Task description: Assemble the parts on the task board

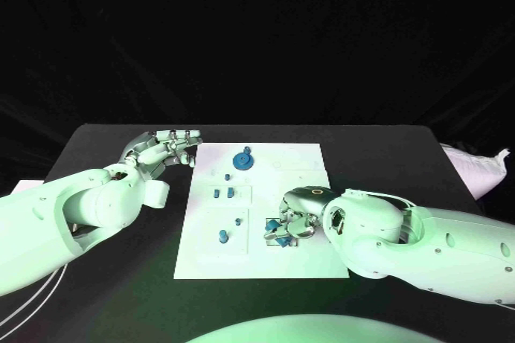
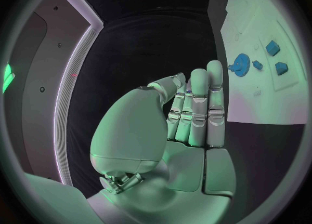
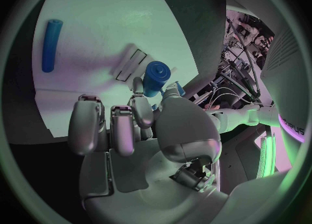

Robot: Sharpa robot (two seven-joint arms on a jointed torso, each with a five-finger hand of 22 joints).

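Head view: task board (image 1: pixel 289 265) at table centre, several blue parts on it.
My right hand (image 1: pixel 298 218): fingers pinching a blue peg (image 3: pixel 156 77) over the board's near-right recess.
My left hand (image 1: pixel 163 151): fingers together, empty, beside the board.
Progress: gear (image 1: pixel 243 161) seated; I judge assembly partly done.

We see two bulky white arms with smooth, rounded glossy shells. The left arm (image 1: pixel 65 216) has thin pale cables trailing beneath it near the picture's lower corner. The right arm (image 1: pixel 429 242) shows a dark seam curving between its shell segments. Each ends in a silver robot hand: the left robot hand (image 1: pixel 163 148) and the right robot hand (image 1: pixel 295 213), which carries a small ring marking on its back. Up close, the fingers (image 2: pixel 198 109) are segmented metal with pale pads (image 3: pixel 85 125), and small mechanical linkages show at the thumb base.
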